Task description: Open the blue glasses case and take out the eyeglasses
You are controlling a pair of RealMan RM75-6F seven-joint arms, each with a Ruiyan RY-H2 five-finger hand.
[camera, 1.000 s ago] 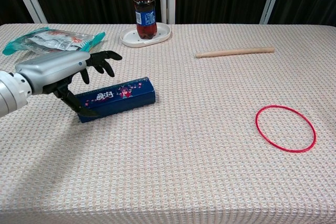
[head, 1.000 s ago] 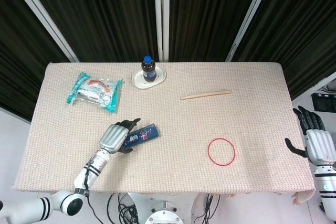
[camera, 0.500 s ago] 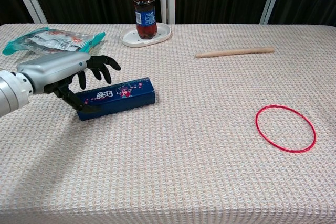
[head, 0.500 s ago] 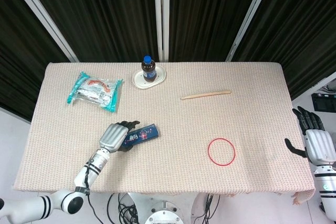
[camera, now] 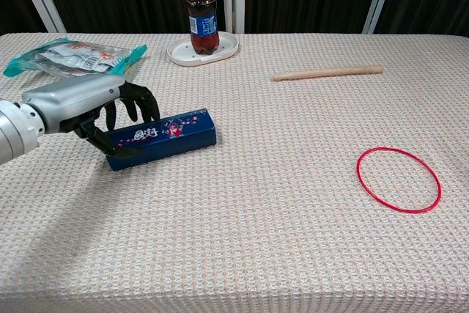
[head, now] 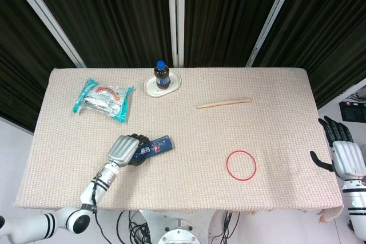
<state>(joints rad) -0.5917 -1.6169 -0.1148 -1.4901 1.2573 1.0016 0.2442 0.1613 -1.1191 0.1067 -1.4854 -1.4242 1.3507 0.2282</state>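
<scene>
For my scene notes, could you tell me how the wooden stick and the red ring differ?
The wooden stick is straight, solid and pale tan; the red ring is a thin, bright hoop with the tablecloth showing through it. The stick lies farther back on the table, the ring nearer the front. Both lie flat, untouched by either hand.

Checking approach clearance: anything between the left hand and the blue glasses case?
Nothing visible. The left hand is already at the blue glasses case's left end, fingers curled over its top edge. The case lid looks closed. The snack packet and bottle lie farther back.
</scene>
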